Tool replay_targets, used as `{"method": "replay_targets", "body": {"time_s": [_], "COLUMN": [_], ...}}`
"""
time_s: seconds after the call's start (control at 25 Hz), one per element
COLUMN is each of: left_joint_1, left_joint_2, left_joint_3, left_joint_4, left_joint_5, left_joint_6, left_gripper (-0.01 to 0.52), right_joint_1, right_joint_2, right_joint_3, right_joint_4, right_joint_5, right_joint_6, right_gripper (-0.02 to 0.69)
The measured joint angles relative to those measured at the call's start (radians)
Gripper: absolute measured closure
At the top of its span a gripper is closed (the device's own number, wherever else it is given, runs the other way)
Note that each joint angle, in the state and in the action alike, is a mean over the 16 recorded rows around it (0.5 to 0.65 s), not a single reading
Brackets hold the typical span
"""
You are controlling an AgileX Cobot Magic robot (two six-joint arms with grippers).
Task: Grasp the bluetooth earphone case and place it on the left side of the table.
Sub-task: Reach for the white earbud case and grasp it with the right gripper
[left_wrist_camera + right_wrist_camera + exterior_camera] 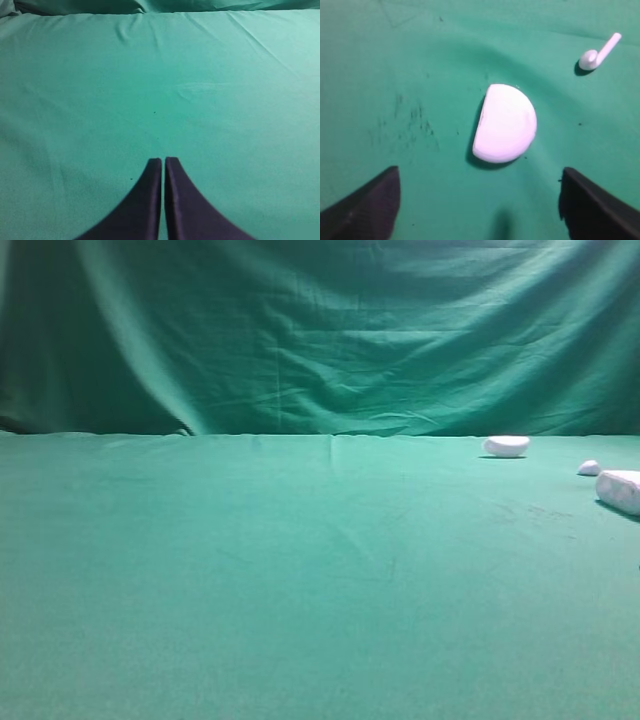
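The bluetooth earphone case is a white rounded piece lying on the green table at the far right, cut by the frame edge. In the right wrist view the case lies just ahead of my right gripper, which is open; its dark fingers stand wide apart with only cloth between them. My left gripper is shut with nothing in it, over bare green cloth. Neither arm shows in the exterior high view.
A tiny white earbud lies just left of and behind the case; the earbud shows its stem in the right wrist view. A white half-oval piece sits farther back. A green backdrop hangs behind the table.
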Motion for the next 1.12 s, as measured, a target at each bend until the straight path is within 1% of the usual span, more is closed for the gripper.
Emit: {"method": "replay_targets", "body": {"time_s": [0.08, 0.16, 0.24, 0.36, 0.48, 0.8, 1.0, 1.12], "left_joint_1": [0.000, 0.000, 0.000, 0.000, 0.000, 0.000, 0.000, 0.000], "left_joint_2": [0.000, 0.000, 0.000, 0.000, 0.000, 0.000, 0.000, 0.000], "left_joint_3": [0.000, 0.000, 0.000, 0.000, 0.000, 0.000, 0.000, 0.000], "left_joint_4": [0.000, 0.000, 0.000, 0.000, 0.000, 0.000, 0.000, 0.000], "left_joint_5": [0.000, 0.000, 0.000, 0.000, 0.000, 0.000, 0.000, 0.000], "left_joint_6": [0.000, 0.000, 0.000, 0.000, 0.000, 0.000, 0.000, 0.000], "left_gripper": [0.514, 0.514, 0.514, 0.514, 0.514, 0.514, 0.514, 0.514], "right_joint_1": [0.000, 0.000, 0.000, 0.000, 0.000, 0.000, 0.001, 0.011], "right_joint_2": [0.064, 0.122, 0.172, 0.231, 0.273, 0.315, 0.313, 0.306], "right_joint_3": [-0.030, -0.058, -0.080, -0.106, -0.123, -0.138, -0.173, -0.226], "right_joint_4": [-0.006, -0.014, -0.023, -0.037, -0.053, -0.105, -0.123, -0.117], "right_joint_5": [-0.004, -0.008, -0.011, -0.017, -0.024, -0.034, 0.005, 0.047], "right_joint_6": [0.000, 0.001, 0.002, 0.003, 0.005, 0.029, 0.057, 0.072], "right_gripper": [0.137, 0.104, 0.090, 0.095, 0.119, 0.235, 0.305, 0.331]}}
